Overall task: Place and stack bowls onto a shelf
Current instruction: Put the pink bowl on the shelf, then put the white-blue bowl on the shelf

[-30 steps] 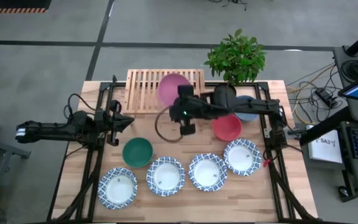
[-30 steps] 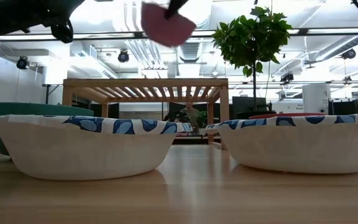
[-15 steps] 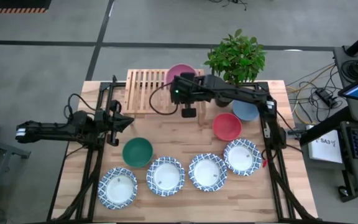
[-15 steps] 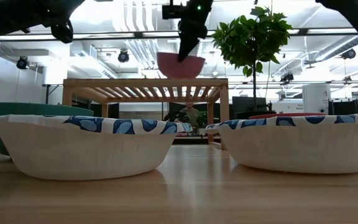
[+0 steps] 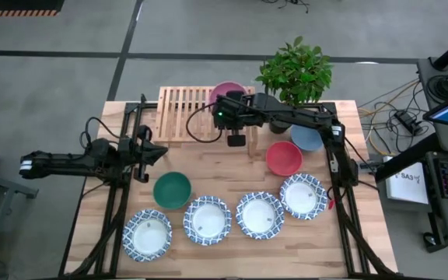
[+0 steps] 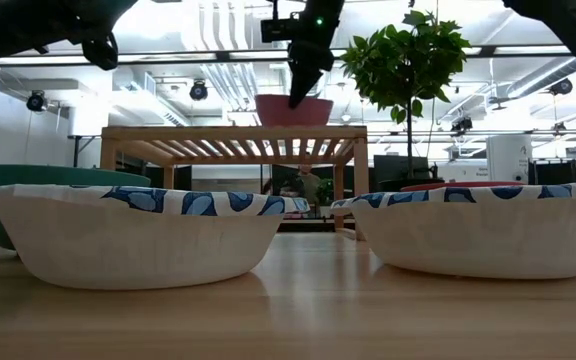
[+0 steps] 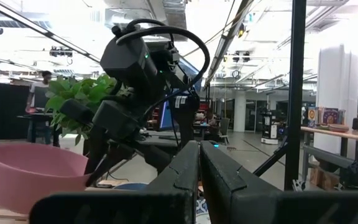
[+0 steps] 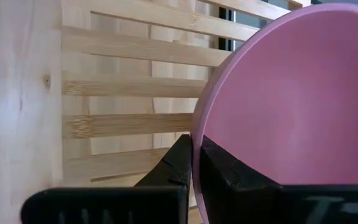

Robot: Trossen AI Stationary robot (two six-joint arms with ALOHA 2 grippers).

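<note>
We have lowered the pink bowl from mid-air onto the right end of the shelf, the right pincer still clenched on its rim, so letting go comes next, while the left pincer, closed empty, waits at the worktop's left.

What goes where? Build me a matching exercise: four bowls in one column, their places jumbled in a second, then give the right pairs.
Things:
1. pink bowl
2. green bowl
3. red bowl
4. blue bowl

Places:
A. table, left side, near the waiting left pincer
B. beside the plant pot
C. on the shelf, rim in the right pincer
D. behind the rightmost patterned bowl

Pairs: 1-C, 2-A, 3-D, 4-B
</note>
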